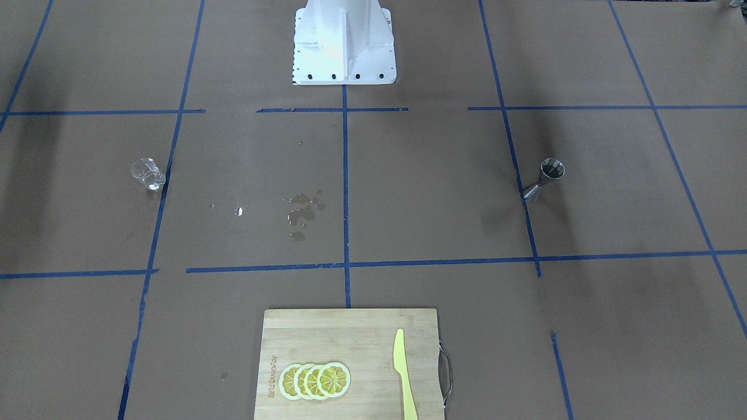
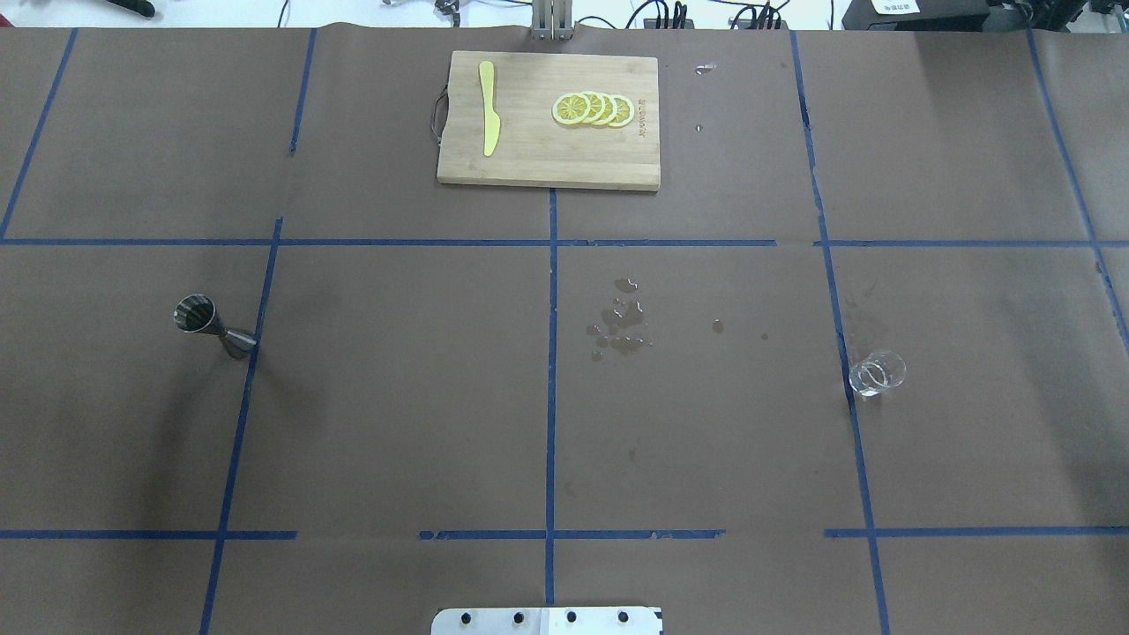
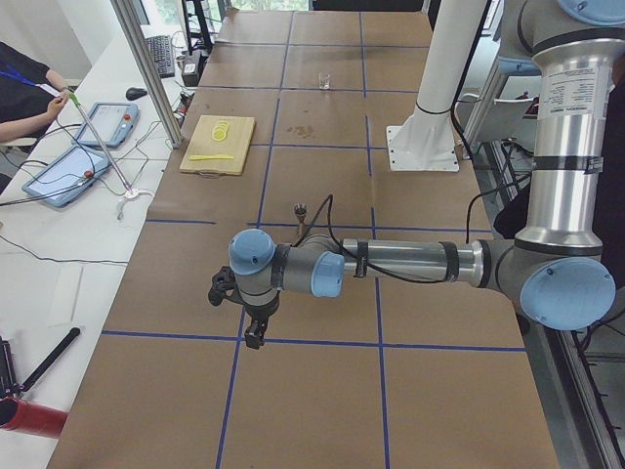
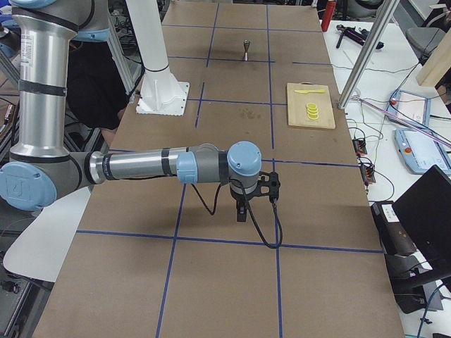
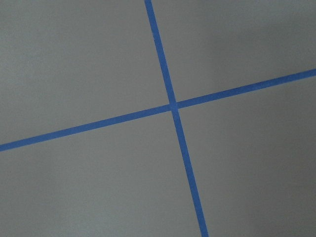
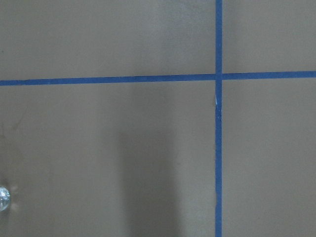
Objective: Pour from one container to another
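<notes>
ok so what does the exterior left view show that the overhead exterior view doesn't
Only exterior left: the left arm reaching out over the table, its pincer, and a person's arm by tablets on the side bench. Only overhead: small droplets to the right of the cutting board. Both: the jigger, the glass, the spill, and the cutting board with lemon slices and yellow knife.
</notes>
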Controlling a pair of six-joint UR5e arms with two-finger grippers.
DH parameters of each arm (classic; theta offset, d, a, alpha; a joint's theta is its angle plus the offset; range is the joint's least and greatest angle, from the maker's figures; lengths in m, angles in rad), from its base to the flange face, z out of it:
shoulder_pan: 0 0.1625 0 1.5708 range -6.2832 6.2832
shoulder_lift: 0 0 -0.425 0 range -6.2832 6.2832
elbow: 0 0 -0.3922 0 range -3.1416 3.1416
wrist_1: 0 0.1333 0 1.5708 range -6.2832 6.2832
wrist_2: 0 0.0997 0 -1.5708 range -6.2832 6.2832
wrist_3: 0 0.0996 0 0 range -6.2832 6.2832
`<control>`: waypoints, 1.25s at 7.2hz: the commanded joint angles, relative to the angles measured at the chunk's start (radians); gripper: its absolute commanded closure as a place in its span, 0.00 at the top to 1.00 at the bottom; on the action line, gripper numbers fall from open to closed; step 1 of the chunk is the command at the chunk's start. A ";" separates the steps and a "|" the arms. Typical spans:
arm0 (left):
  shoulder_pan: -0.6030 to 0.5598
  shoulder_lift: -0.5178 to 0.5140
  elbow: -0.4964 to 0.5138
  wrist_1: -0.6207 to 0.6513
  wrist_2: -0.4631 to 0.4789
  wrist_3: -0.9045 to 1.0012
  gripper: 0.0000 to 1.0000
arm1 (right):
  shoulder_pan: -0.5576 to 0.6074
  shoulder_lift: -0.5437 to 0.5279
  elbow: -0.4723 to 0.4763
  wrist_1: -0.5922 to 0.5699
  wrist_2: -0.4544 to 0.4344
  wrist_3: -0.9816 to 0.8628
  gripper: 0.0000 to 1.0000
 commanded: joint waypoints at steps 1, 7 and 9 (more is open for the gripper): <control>0.000 0.005 0.000 -0.001 0.000 0.000 1.00 | 0.001 0.002 -0.113 0.146 -0.032 0.002 1.00; -0.001 0.006 -0.006 -0.002 -0.001 -0.102 1.00 | 0.001 0.003 -0.152 0.199 -0.034 0.031 1.00; -0.001 0.006 -0.003 -0.002 -0.001 -0.112 1.00 | 0.004 0.003 -0.152 0.199 -0.032 0.029 1.00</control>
